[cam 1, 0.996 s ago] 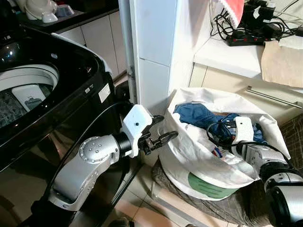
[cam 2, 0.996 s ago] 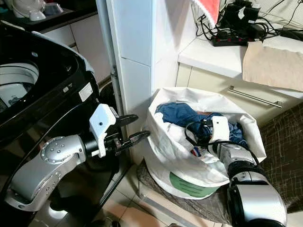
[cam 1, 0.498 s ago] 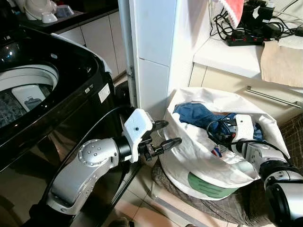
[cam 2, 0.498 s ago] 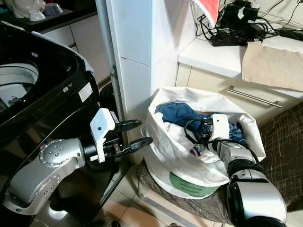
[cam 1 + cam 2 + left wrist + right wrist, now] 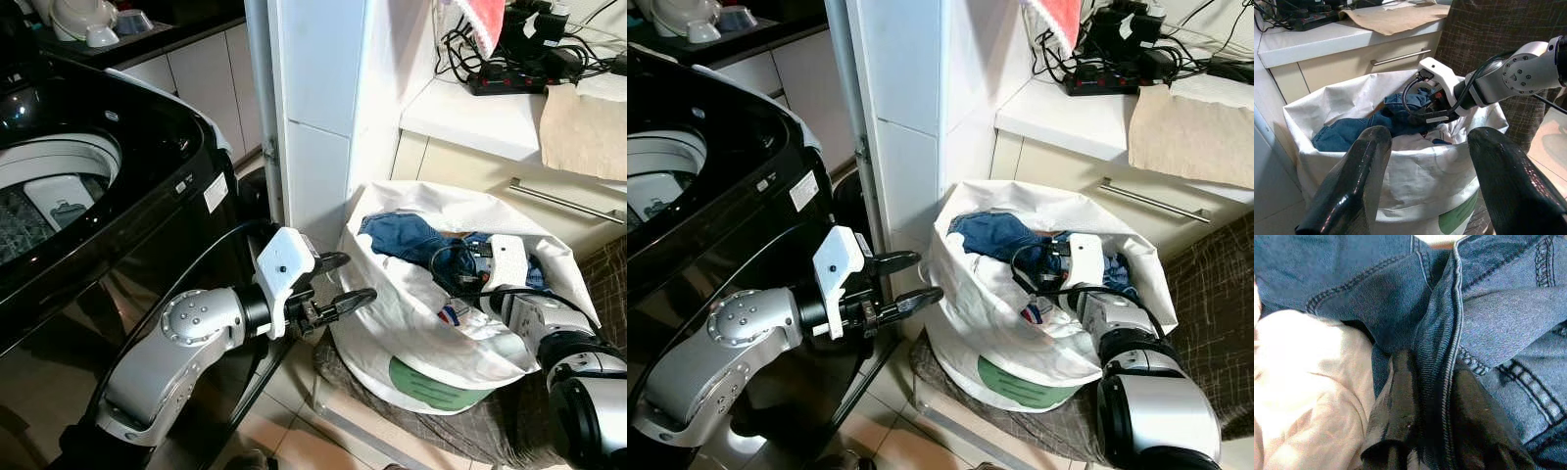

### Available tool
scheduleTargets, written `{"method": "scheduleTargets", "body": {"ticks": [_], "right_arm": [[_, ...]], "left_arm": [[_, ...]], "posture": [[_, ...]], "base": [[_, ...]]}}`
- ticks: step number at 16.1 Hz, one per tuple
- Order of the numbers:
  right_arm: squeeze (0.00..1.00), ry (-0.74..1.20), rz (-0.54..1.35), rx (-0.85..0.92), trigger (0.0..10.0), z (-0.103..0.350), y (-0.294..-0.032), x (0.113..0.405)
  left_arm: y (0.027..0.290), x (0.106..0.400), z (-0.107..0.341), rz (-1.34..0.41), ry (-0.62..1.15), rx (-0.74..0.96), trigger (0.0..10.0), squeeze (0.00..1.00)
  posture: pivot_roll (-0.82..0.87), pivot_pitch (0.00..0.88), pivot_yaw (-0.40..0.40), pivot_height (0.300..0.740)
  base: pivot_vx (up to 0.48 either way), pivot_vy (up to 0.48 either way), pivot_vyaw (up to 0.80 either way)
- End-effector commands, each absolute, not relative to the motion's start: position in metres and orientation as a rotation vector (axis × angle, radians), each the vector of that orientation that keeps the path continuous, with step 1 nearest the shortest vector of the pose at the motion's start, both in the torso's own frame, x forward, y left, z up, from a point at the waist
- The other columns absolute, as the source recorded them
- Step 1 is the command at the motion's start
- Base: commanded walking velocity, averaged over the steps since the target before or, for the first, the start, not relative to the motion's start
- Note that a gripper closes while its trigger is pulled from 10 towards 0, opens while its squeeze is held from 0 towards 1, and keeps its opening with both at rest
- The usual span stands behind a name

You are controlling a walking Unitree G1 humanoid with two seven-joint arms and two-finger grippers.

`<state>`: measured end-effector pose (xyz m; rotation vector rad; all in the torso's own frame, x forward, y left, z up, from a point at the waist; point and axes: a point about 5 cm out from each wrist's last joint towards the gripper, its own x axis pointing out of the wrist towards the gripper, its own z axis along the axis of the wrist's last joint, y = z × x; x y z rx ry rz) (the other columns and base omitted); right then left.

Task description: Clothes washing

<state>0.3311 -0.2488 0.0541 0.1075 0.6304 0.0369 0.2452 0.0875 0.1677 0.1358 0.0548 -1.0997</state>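
Note:
A white laundry bag stands on dark checked fabric to the right of the black washing machine, whose drum is open. Blue denim clothes lie in the bag. My right gripper reaches into the bag and is shut on a fold of denim, which is pinched between its two black fingers. My left gripper hovers open just outside the bag's left rim, between the machine and the bag. Seen from the left wrist, the left gripper frames the bag and the right arm.
A white pillar rises behind the bag. A counter at the back right carries a power strip with cables and a brown sheet. Dark checked fabric lies beside and under the bag. Tiled floor lies below.
My left gripper has stayed almost in place. The right wrist has shifted a little to the right inside the bag, still holding denim.

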Motion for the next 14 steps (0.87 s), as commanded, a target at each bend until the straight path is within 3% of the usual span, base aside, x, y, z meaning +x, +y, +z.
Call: {"method": "scheduleTargets", "body": {"ticks": [1,5,8,9,10,12,14], "right_arm": [[0.0,0.592,0.031,0.103,0.0,0.064,-0.253,0.337],[0.0,0.461,0.075,0.075,0.0,0.099,-0.262,0.352],[0.0,0.291,0.222,-0.001,0.0,0.157,-0.267,0.362],[0.0,0.159,0.327,0.012,0.0,0.203,-0.265,0.36],[0.0,0.097,0.388,0.014,0.0,0.225,-0.262,0.356],[0.0,-0.117,0.642,0.024,0.0,0.295,-0.243,0.335],[0.0,-0.195,0.747,0.072,0.0,0.32,-0.231,0.326]], "left_arm": [[0.09,0.245,0.173,-1.096,0.032,0.153,10.0,0.0],[0.094,0.249,0.178,-1.029,0.043,0.064,10.0,0.0],[0.098,0.255,0.185,-0.939,0.036,0.036,10.0,0.0],[0.1,0.263,0.191,-0.872,-0.029,0.145,10.0,0.0],[0.1,0.266,0.196,-0.851,-0.056,0.155,10.0,0.0],[0.094,0.276,0.237,-0.815,-0.304,0.159,10.0,0.0],[0.092,0.28,0.25,-0.8,-0.362,0.119,10.0,0.0]], "posture": [[0.02,0.031,0.026,0.74],[0.03,0.026,0.017,0.74],[0.02,0.021,0.021,0.74],[0.01,0.016,0.023,0.74],[0.0,0.015,0.024,0.74],[-0.01,0.006,0.024,0.74],[-0.01,0.003,0.021,0.74]], "base": [[0.0,0.0,0.0],[0.0,0.0,0.0],[0.0,0.0,0.0],[0.0,0.0,0.0],[0.0,0.0,0.0],[0.0,0.0,0.0],[0.0,0.0,0.0]]}}
